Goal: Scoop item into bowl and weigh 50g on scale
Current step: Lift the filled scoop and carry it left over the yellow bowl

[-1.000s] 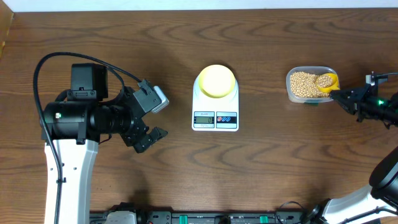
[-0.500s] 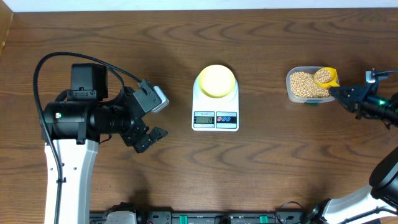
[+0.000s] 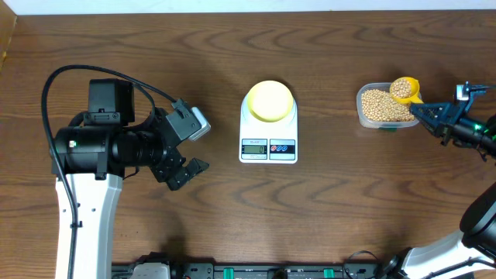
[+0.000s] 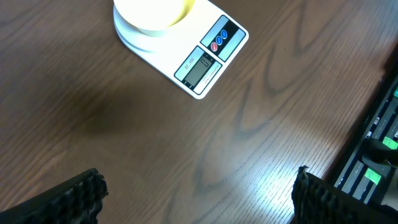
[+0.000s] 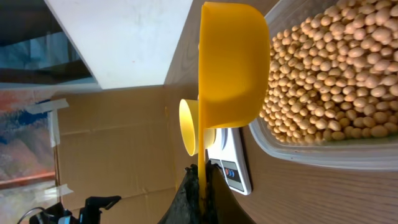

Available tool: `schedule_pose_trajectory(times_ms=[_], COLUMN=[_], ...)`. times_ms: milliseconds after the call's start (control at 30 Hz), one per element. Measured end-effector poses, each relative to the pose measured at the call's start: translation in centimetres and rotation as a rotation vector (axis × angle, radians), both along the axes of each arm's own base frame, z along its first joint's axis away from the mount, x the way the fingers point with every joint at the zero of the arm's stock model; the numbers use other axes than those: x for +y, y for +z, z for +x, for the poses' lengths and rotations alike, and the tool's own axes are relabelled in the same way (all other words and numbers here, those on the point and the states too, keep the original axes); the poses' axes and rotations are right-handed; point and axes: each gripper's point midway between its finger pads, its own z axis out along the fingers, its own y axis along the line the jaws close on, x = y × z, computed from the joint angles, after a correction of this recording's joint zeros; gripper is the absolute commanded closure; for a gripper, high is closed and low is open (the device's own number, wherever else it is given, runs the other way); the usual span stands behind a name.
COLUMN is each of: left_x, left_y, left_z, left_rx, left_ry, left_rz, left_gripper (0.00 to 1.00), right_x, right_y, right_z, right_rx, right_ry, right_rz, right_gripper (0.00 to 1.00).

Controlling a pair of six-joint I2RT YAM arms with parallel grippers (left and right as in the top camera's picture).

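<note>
Well off to the right of the scale [image 3: 268,147], the beans [image 3: 377,106] lie as a loose heap in a clear tub [image 3: 361,118]. A further load sits in the yellow spoon [image 3: 404,91], which hangs over the tub corner farthest from the scale. The right pincer [image 3: 425,112] is clamped tight on the spoon's handle, on the side away from the scale. The pale bowl [image 3: 269,101] stands on the scale's round platform and looks empty from above. Left of the scale and well apart from it, the left pincer [image 3: 203,146] hangs over bare worktop [image 3: 325,209], jaws spread wide with nothing between them.

The step in hand appears to be carrying the loaded spoon to the bowl. To do it well, the spoon should be kept level, lifted clear of the tub's rim, and moved slowly toward the scale so no beans roll off. Over the middle of the bowl it should be tipped gradually, without touching bowl or platform, since any contact would disturb the reading.

The scale's display reads 0. The right wrist camera sees the spoon from its underside, so the load is hidden there, and the grip on the handle is cut off at the bottom edge. How high the spoon rides above the heap cannot be told. The left wrist view crops the bowl.
</note>
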Motion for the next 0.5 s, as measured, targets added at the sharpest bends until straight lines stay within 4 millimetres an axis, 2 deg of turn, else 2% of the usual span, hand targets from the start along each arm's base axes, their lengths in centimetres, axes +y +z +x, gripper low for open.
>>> schedule_pose_trajectory(times_ms=[267,500], left_x=[0.0,0.0], left_y=[0.0,0.0], left_z=[0.0,0.0], left_rx=[0.0,0.0], left_ry=[0.0,0.0], left_rz=[0.0,0.0], left_gripper=[0.02,0.02], right_x=[2.3,5.0], right_y=[0.1,0.3], right_z=[0.3,1.2], right_rx=[-0.006,-0.037], right_ry=[0.062,0.135], right_rz=[0.002,-0.007], right_gripper=[0.99,0.99])
